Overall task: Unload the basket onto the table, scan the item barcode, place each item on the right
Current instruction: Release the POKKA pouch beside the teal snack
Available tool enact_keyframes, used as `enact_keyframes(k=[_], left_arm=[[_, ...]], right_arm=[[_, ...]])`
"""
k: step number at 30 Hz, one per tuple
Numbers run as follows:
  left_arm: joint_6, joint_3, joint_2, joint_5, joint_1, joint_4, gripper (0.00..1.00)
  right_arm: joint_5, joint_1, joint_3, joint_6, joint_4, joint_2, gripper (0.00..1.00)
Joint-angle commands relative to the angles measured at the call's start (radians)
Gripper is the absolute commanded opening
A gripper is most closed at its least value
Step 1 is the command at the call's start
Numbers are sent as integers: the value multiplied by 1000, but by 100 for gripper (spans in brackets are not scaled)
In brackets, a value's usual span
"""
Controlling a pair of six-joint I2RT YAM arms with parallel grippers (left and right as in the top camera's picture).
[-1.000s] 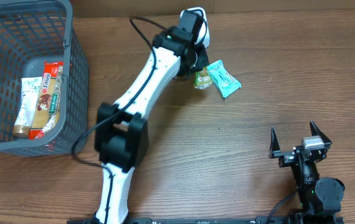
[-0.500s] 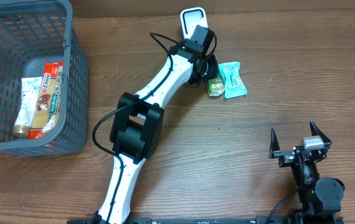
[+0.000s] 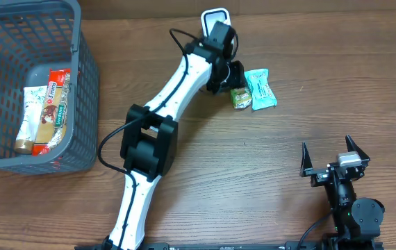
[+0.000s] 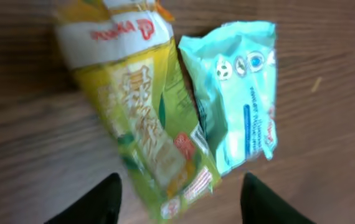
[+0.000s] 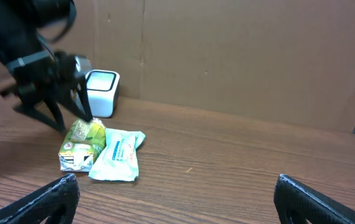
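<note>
While your left hand (image 4: 180, 198) hangs over the yellow-green packet (image 4: 146, 112) with its fingers spread and pinching nothing, the packet lies flat on the table (image 3: 288, 55). It sits in the upper middle of the overhead frame, just below and right of the white scanner (image 3: 214, 17).

In the left wrist view its long axis runs on a slant from the upper left down to the lower middle. The lower end reaches in between the two fingertips, so the packet lies ahead of the hand and partly inside its span. For a fresh grip, I judge you would close across that slanted width.

A teal packet (image 4: 243, 93) lies touching its right edge.

Your right hand (image 3: 326, 149) rests at the lower right of the overhead frame, fingers wide and holding nothing, well apart from both packets. The left arm is much the nearer.

By count: two packets on the table, one scanner and one grey basket (image 3: 80, 83) at the upper left. The basket holds perhaps three items, though I cannot count them for certain.
</note>
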Motion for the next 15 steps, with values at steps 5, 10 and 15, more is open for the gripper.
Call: enact_keyframes(k=[5,10,15], left_arm=[[129,330,-80,-23,91,-263,64],[146,534,-132,-21,139,-406,79],[166,645,-232,-259,199,-492,95]], right_arm=[[-2,2,-10,-4,5,-9,100],[-2,2,-10,-4,5,-9,100],[-2,2,-10,-4,5,-9,100]])
